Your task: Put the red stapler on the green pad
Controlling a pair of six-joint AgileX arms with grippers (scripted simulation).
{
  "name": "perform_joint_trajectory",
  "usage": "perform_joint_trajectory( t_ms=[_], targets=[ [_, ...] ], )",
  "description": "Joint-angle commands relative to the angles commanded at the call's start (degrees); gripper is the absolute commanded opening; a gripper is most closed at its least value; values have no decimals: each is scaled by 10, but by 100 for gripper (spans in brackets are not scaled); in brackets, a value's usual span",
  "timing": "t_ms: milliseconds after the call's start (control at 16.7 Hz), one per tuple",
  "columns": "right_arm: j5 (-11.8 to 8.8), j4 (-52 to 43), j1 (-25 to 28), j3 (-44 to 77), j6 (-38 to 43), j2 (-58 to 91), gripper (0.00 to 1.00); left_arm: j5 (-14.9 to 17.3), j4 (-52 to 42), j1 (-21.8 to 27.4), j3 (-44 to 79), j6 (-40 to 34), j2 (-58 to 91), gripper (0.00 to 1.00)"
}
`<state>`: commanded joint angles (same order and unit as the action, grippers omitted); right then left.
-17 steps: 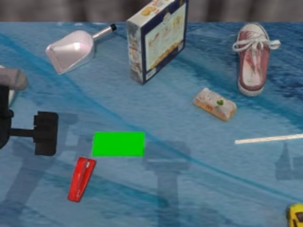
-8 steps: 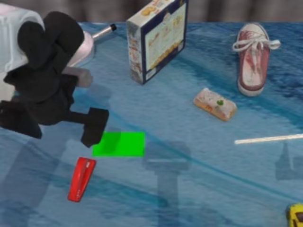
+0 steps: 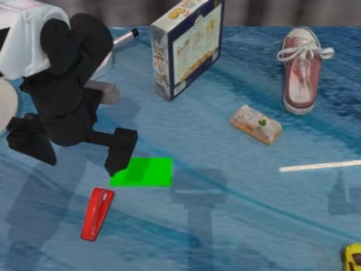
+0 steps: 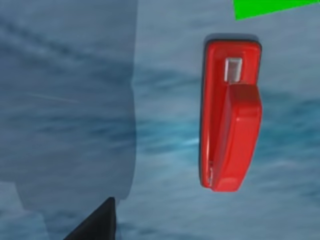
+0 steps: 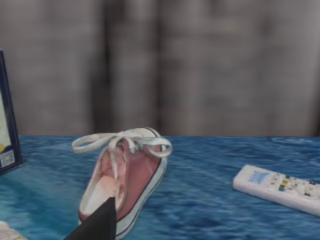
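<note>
the left arm [image 3: 56,84] fills the upper left of the top view as a bulky, matte black body of rounded, lumpy housings, joined at its upper end to a glossy white boxy segment with softly rounded edges. its gripper [image 3: 73,141] is the same flat black, built from a thin straight bar that ends in blocky rectangular fingers [image 3: 120,148], with no markings, screws or cables to be seen. in each wrist view only a plain black, sharp-cornered wedge of a finger shows at the lower left of the frame.

Red stapler [image 4: 230,117] lies near green pad [image 4: 270,7].
</note>
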<state>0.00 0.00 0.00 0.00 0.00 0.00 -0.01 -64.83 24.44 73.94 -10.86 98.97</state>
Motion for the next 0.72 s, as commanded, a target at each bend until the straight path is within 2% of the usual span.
perform_joint_trajectory(
  t_ms=[180, 540, 720],
  targets=[
    [0, 0, 0, 0, 0, 0, 100, 0, 22, 1, -16, 1, 9, 100],
    [0, 0, 0, 0, 0, 0, 100, 0, 176, 1, -108, 2, 66, 100],
    [0, 0, 0, 0, 0, 0, 100, 0, 221, 1, -137, 3, 85, 100]
  ],
)
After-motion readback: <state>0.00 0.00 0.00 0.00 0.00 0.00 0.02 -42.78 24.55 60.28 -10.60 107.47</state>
